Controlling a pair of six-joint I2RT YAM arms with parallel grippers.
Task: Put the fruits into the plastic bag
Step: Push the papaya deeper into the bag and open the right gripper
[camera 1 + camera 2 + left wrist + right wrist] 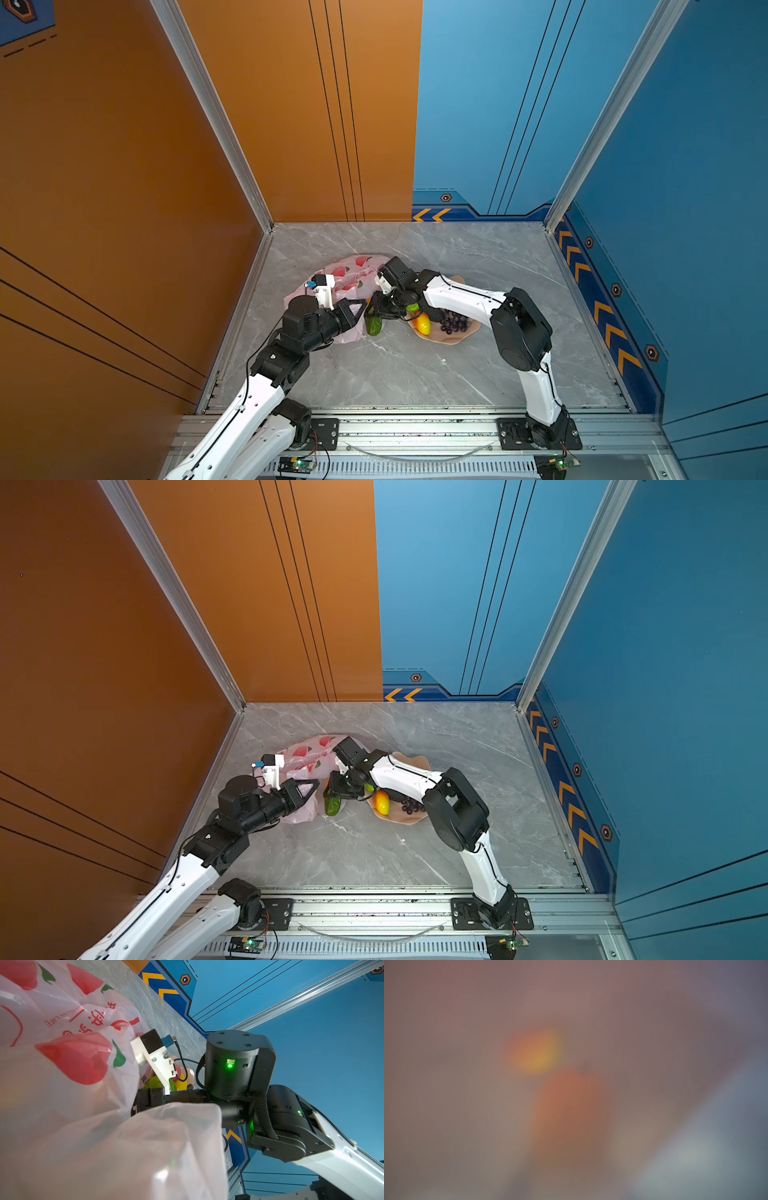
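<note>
Two readable words, "OUR LIFE", mark the plastic bag [62,1009]; left fingers [360,307] clamp it shut; right fingers [374,309]: cannot tell.

plastic bag [83,1109]: translucent pale-pink film, red fruit prints and red lettering, crumpled close against the lens
right arm [234,1068]: black joints, green lights lit, white camera bracket [158,1064] at its wrist
fruits: a green fruit [152,1084] and a yellow fruit [182,1084], partly hidden behind the bracket
worktop [166,1016]: grey marble, meeting a blue wall [311,1053] with orange chevrons
</note>
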